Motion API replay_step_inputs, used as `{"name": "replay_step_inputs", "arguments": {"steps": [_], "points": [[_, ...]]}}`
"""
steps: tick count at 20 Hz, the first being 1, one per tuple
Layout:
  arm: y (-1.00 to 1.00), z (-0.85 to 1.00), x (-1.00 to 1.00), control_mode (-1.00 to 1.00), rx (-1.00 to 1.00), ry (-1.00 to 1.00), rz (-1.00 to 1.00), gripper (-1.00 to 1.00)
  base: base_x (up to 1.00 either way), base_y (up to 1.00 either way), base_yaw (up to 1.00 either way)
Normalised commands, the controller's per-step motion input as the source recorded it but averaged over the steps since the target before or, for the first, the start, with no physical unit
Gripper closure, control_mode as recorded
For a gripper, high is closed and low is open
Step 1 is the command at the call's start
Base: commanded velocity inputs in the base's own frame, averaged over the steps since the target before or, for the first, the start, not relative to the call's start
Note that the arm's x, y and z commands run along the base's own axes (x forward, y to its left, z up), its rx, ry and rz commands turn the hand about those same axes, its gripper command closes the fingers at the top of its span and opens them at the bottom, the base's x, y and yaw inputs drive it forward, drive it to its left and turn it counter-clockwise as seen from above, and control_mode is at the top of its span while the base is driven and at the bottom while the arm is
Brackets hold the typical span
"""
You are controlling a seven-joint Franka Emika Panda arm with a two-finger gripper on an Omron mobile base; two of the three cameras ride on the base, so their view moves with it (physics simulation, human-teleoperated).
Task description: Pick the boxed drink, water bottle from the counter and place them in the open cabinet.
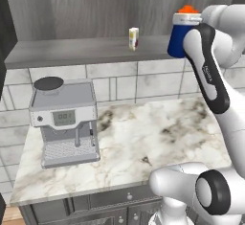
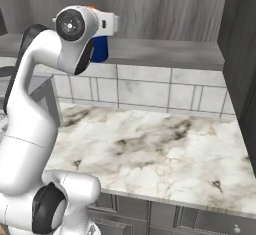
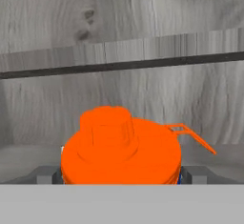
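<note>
The dark-blue water bottle with its orange-red cap hangs tilted at the front edge of the open cabinet's grey shelf. My gripper is shut on it from the front, one finger on each side under the cap. From the right base view the bottle shows just below the hand, in front of the shelf. The small white boxed drink stands upright on the shelf, well to the left of the bottle. The marble counter lies below.
A grey coffee machine stands on the counter's left side. A tiled backsplash runs under the shelf. A dark side panel closes the cabinet on the right. Dark drawers with knobs sit under the counter.
</note>
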Motion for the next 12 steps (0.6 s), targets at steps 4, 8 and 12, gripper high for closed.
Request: {"name": "replay_step_inputs", "arguments": {"steps": [4, 8, 12], "points": [[0.0, -0.14, 0.29, -1.0, 0.0, 0.0, 0.0, 1.0, 0.0, 0.0, 0.0], [0.0, -0.15, 0.27, -1.0, 0.0, -0.01, 0.0, 1.0, 0.0, 0.0, 0.0], [0.0, -0.12, 0.31, -1.0, -0.01, -0.01, 0.0, 1.0, 0.0, 0.0, 0.0]]}}
